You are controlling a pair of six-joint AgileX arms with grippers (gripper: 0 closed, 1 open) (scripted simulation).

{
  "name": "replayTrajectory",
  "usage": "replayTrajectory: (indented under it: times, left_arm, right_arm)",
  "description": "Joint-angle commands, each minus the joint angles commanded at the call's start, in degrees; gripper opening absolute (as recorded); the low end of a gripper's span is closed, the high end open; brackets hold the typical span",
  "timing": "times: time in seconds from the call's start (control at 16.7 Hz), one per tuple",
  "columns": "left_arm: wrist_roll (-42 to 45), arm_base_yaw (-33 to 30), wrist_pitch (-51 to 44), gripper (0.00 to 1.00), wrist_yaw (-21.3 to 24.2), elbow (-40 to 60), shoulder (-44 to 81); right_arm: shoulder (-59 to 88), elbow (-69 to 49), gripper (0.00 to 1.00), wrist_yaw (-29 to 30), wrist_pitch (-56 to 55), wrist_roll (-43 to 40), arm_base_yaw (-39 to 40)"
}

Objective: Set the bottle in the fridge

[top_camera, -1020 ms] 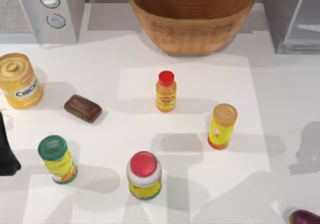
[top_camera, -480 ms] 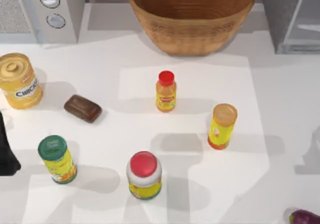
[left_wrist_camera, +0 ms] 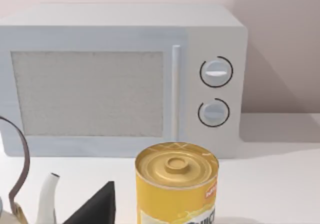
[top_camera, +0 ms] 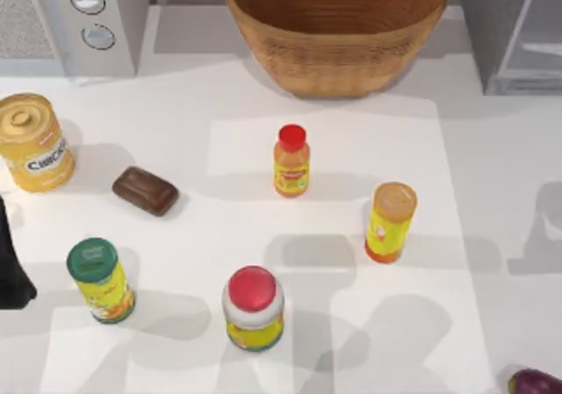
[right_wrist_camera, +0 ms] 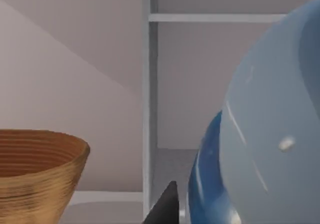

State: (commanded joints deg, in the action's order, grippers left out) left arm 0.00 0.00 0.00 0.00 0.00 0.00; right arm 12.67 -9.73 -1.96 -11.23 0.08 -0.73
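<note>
Just before the fridge | bottle at right end effector, grip state cannot tell | likely light, smooth, slippery, slightly yielding; hold mid-body

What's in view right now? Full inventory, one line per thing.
bottle: 1, translucent grey with blue label, close in the right wrist view, fridge behind it
fridge: 1, grey, back right corner
microwave: 1, grey, two dials, back left corner
basket: 1, woven tan, back centre
yellow can: 1, yellow, gold lid, left side
brown block: 1, brown, right of the can
small orange bottle: 1, red cap, centre
orange-lidded cylinder: 1, yellow-orange, right of centre
green-lidded jar: 1, yellow, front left
red-lidded jar: 1, front centre
purple object: 1, front right corner
left arm: 1, black, left edge, parked
</note>
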Motion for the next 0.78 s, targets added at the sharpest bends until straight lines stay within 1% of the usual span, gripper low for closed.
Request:
replayTrajectory:
  times: [0.24, 0.54, 0.78]
  left_arm:
    - [0.0, 0.0, 0.0, 1.00, 0.0, 0.0, 0.0]
    - [0.0, 0.0, 0.0, 1.00, 0.0, 0.0, 0.0]
    - [0.0, 0.0, 0.0, 1.00, 0.0, 0.0, 0.0]
  right_arm:
    - [19.8, -11.5, 0.01, -2.1, -14.5, 0.3, -1.5]
    - [52.1, -26.4, 0.01, -5.5, -32.1, 0.5, -5.1]
    - [77.7, -36.1, 0.01, -8.3, -43.3, 0.7, -8.8]
